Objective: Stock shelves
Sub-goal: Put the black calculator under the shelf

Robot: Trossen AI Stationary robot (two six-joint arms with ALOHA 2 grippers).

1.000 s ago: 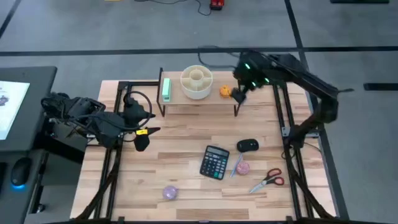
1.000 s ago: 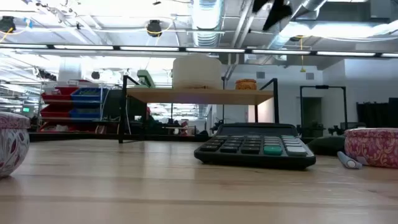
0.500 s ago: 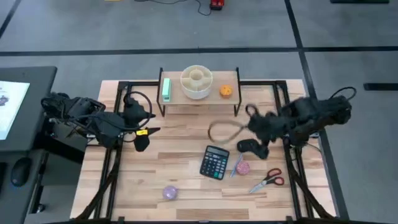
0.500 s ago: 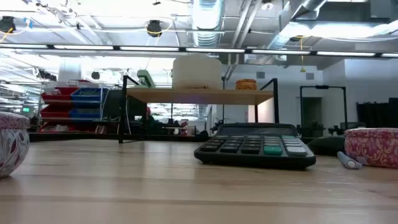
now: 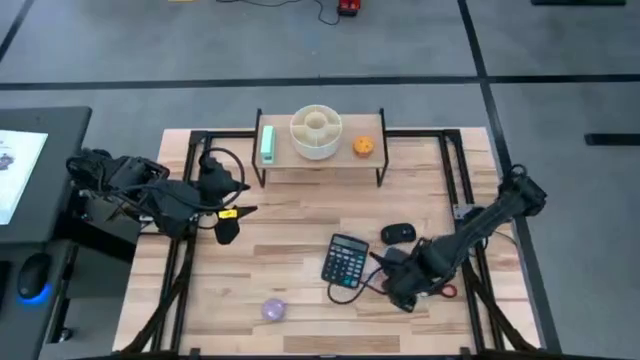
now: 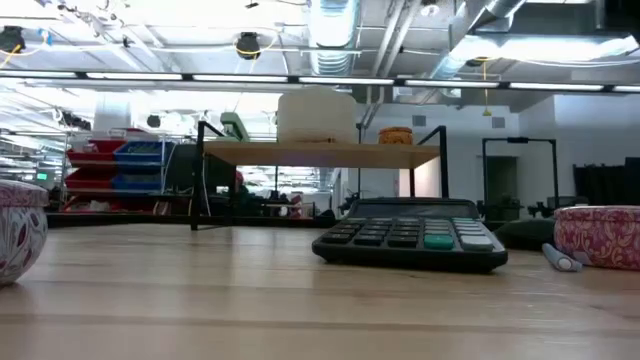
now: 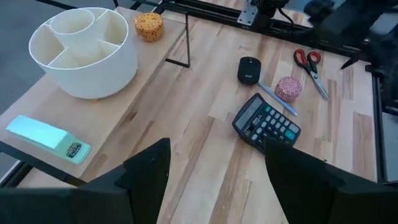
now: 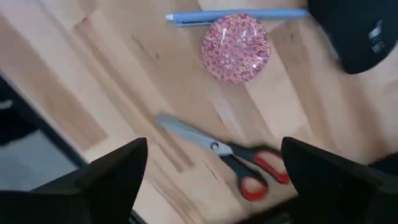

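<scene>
Right gripper (image 5: 400,290) hangs low near the desk's front edge, fingers apart over scissors (image 8: 233,155), likely next pick. Shelf (image 5: 320,150) at back edge. Left gripper (image 5: 228,226) waits open, left side.

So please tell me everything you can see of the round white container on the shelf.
The round white container looks like smooth plastic, open on top, with a small round cup in the middle and dividers forming compartments, all empty. It stands upright on the wooden shelf, between a mint-green stapler and a small orange object, touching neither.
</scene>
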